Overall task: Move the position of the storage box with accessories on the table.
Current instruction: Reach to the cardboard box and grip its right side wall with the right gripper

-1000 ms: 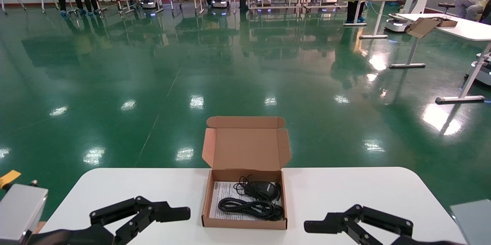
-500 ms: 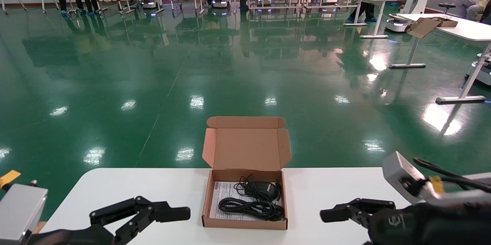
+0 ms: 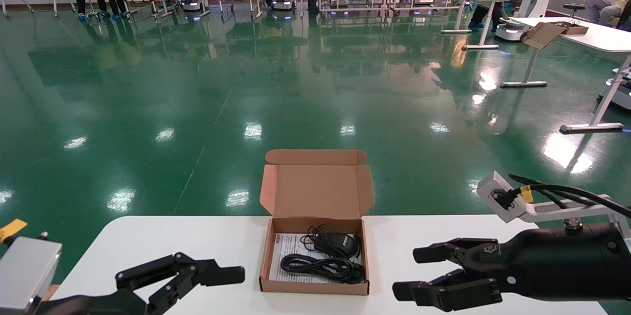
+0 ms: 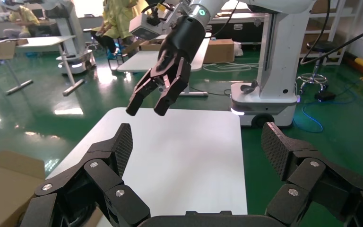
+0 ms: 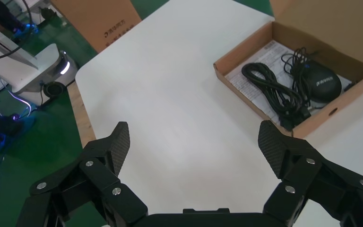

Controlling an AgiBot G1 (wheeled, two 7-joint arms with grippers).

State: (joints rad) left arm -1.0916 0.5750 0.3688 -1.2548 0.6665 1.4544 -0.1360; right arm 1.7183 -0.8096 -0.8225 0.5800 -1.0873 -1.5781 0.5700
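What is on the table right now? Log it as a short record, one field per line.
table: white tabletop
storage box: brown cardboard, lid open and upright, at the table's middle
accessories: black device, coiled cable, printed sheet, all inside the box
left gripper: open, left of the box, apart from it
right gripper: open, right of the box, apart from it

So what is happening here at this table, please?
A two-armed robot is working at a white table with an open cardboard storage box in the middle. Inside lie a black mouse-like device, a coiled black cable and a printed paper sheet. The right end effector has come down and turned on its side, open, pointing toward the box but apart from it. The left end effector stays open on the other side. Nothing is gripped yet.
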